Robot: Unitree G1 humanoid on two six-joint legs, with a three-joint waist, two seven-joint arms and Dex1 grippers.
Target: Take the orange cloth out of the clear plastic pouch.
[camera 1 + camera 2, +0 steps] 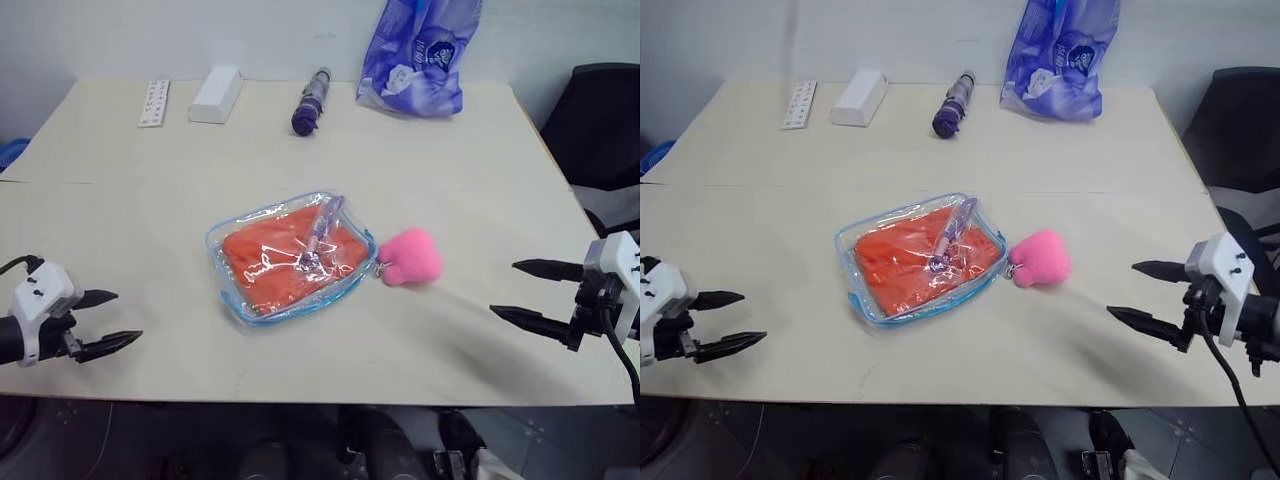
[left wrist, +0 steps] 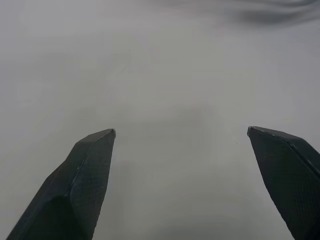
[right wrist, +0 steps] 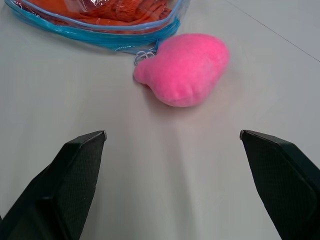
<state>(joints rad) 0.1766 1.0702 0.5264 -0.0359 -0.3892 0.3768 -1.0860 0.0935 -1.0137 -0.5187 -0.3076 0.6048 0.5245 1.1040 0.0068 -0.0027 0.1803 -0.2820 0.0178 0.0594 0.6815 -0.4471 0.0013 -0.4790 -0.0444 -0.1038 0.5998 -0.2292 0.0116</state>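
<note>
Currently orange cloth inside clear plastic pouch; left hand, right hand wide, empty.

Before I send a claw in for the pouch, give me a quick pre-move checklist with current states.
1. Left claw open and empty: ok.
2. Right claw open and empty: ok.
3. Clear plastic pouch lying flat mid-table, unobstructed: ok.
4. Orange cloth still inside pouch: ok, not yet removed.
5. Pouch zipper open: cannot tell.
6. Pink pompom clear of the right claw's path: not ok, it lies between claw and pouch.
</note>
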